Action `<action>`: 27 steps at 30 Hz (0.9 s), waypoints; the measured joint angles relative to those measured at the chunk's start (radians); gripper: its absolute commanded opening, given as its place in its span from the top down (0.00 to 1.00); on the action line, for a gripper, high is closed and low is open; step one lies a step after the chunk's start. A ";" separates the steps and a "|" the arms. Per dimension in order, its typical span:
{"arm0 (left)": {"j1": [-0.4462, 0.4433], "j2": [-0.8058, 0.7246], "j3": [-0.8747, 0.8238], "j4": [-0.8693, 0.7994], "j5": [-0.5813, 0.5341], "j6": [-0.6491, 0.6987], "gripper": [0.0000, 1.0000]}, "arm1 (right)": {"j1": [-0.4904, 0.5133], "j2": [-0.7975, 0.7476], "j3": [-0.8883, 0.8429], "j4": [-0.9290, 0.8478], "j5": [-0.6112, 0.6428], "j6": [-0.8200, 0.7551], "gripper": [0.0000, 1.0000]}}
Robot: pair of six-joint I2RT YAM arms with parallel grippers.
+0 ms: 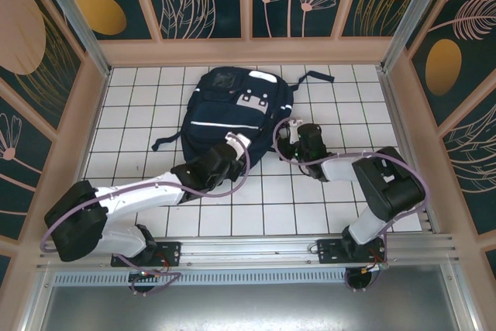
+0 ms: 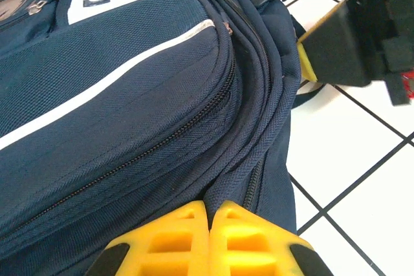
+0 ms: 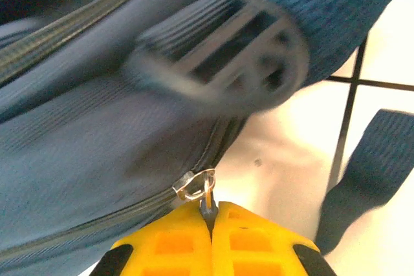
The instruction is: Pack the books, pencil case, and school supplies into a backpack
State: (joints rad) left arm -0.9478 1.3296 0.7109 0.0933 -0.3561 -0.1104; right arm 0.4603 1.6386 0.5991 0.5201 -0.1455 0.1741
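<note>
My right pincer (image 3: 210,210) is clamped on the zipper pull (image 3: 194,187) at the side of the backpack (image 1: 232,106), which lies front-up toward the far middle of the counter (image 1: 147,87). My left pincer (image 2: 208,214) is closed, tips against the backpack's near seam. I judge this the zipper step; next I must draw the pull along its track while the left steadies the backpack

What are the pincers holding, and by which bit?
Right pincer pinches the backpack's zipper pull. Left pincer is shut at the backpack's edge; any hold cannot be told.
</note>
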 measured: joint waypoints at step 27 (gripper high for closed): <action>0.013 0.012 -0.033 0.091 0.099 -0.171 1.00 | -0.133 0.095 0.177 -0.083 0.068 0.027 0.53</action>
State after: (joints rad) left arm -0.9344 1.3418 0.6781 0.1844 -0.2569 -0.2810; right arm 0.3271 1.7336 0.7757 0.4370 -0.0780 0.2016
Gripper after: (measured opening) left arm 0.062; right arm 0.441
